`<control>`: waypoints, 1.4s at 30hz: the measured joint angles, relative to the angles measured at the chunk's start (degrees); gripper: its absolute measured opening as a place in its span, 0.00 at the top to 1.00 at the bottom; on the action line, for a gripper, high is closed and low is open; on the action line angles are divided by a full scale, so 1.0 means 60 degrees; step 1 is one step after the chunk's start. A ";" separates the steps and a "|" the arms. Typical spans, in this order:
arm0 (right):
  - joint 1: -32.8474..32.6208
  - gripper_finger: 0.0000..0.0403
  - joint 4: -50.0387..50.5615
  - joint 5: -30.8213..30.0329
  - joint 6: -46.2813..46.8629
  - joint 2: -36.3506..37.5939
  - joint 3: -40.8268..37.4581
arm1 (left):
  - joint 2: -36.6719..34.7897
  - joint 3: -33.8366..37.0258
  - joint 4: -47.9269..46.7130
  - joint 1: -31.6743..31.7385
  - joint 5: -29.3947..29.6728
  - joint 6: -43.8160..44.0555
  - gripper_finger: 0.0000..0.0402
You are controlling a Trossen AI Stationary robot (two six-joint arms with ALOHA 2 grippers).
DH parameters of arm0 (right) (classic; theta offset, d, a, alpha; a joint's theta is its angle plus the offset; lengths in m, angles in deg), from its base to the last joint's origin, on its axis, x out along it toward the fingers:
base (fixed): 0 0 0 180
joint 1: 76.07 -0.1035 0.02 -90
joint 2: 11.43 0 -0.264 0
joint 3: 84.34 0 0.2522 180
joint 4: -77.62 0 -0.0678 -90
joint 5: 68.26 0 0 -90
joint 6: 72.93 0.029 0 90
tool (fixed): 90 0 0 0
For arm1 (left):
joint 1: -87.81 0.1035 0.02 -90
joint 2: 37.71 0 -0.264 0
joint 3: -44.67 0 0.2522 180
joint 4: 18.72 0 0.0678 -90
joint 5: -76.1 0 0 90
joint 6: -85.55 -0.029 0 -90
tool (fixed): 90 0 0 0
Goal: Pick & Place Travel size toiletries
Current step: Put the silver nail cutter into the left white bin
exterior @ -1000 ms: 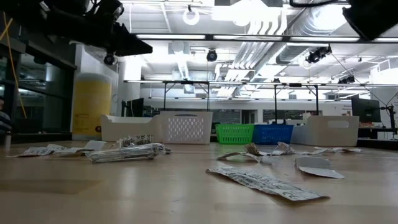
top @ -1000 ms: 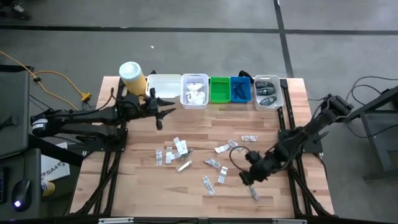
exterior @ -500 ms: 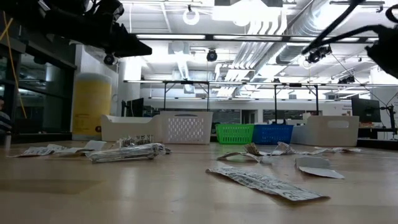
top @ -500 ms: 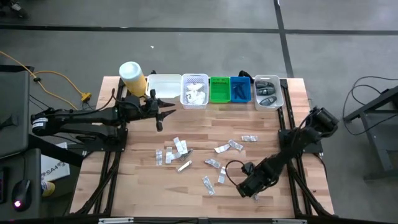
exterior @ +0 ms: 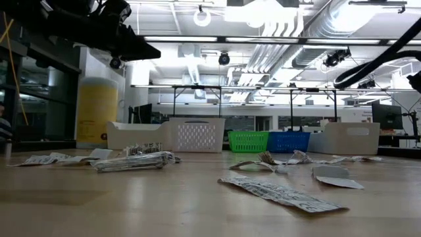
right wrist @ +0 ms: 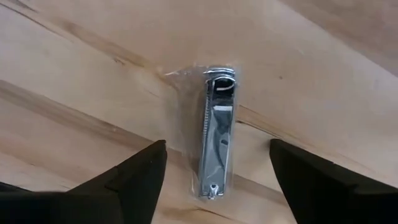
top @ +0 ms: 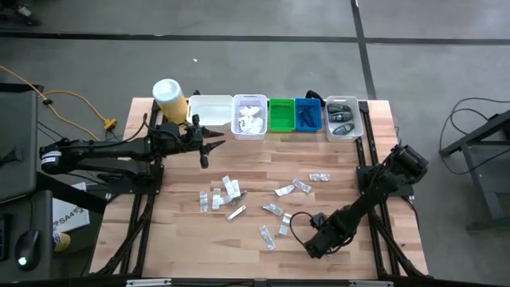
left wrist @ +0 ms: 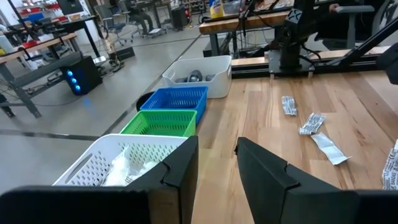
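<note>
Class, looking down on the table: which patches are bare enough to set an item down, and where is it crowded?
Bare: the strip between the bins and the sachets, and the table's near-left corner. Crowded: the middle, strewn with sachets, and near-right, where the right gripper hangs open over a clipper.

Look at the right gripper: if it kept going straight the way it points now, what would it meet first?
Most likely the wrapped nail clipper lying flat on the table. The right gripper points down at it, open fingers either side. How far above it hangs is unclear.
</note>
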 joint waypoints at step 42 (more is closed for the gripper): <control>0.3591 0.90 -0.2200 -0.7261 -1.0135 0.1526 -0.0058 | 0.1014 0.1035 0.1580 0.0004 -0.1621 0.1314 0.68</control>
